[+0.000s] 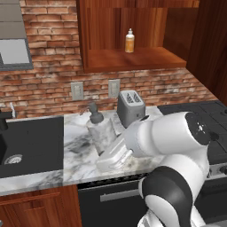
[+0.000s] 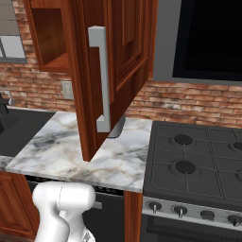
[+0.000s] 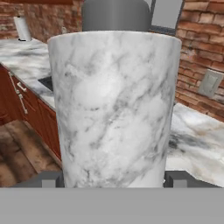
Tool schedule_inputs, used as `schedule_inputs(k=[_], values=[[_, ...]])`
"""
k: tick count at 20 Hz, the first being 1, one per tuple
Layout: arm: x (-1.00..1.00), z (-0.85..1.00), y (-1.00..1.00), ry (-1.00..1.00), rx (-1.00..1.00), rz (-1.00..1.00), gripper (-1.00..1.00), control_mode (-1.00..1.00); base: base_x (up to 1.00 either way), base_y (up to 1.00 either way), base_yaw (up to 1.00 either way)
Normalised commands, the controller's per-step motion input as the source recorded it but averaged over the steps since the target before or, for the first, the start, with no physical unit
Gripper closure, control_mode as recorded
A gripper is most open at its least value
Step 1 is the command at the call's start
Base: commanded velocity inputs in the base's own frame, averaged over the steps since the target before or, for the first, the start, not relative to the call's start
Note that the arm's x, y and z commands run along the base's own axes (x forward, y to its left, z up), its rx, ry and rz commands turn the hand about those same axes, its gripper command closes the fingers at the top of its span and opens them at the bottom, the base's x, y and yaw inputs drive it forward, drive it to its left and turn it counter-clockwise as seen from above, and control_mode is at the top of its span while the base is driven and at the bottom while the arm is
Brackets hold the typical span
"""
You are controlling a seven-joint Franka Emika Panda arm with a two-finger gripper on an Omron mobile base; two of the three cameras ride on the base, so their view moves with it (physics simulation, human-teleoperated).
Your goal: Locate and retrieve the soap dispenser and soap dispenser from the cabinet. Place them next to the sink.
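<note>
In the left base view, the tall grey-white marbled soap dispenser with a dark pump head (image 1: 98,128) is held tilted above the marble tabletop (image 1: 77,146), to the right of the black rectangular sink (image 1: 31,142) and just left of the silver toaster (image 1: 131,106). The white arm's gripper (image 1: 111,155) reaches its lower body from the near right. The small orange soap bottle with a white cap (image 1: 129,41) sits on the shelf of the reddish-brown wooden cabinet (image 1: 133,60), well above.

In the right base view, the open cabinet door with a long silver handle (image 2: 100,80) hangs over the tabletop, hiding the bottle; the black stovetop (image 2: 194,165) lies to the right.

In the hand view, the marbled dispenser fills the space between the two dark fingertips (image 3: 177,178), one at each side of its base. The jaws stand wide around it and hold it.

Before releasing, set it upright on the tabletop; then part the jaws squarely and back away level, so the tall bottle stays upright beside the sink.
</note>
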Motion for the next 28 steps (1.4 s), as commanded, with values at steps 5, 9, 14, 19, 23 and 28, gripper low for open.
schedule_inputs(k=[5, 9, 14, 19, 23, 28], values=[[0.66, -0.54, 0.44, -0.12, 0.00, 0.15, 1.00, -1.00, 0.00, 0.00, 0.00], [0.78, -0.51, 0.44, -0.02, -0.01, 0.14, 1.00, -1.00, 0.00, 0.00, 0.00], [0.64, -0.36, 0.32, -0.01, -0.01, 0.21, 1.00, -1.00, 0.00, 0.00, 0.00], [0.30, -0.05, 0.12, 0.05, 0.00, 0.19, 1.00, -1.00, 0.00, 0.00, 0.00], [0.18, -0.17, -0.02, 0.02, 0.00, 0.04, 1.00, -1.00, 0.00, 0.00, 0.00], [0.15, -0.28, 0.00, 0.02, -0.01, 0.00, 1.00, -1.00, 0.00, 0.00, 0.00]])
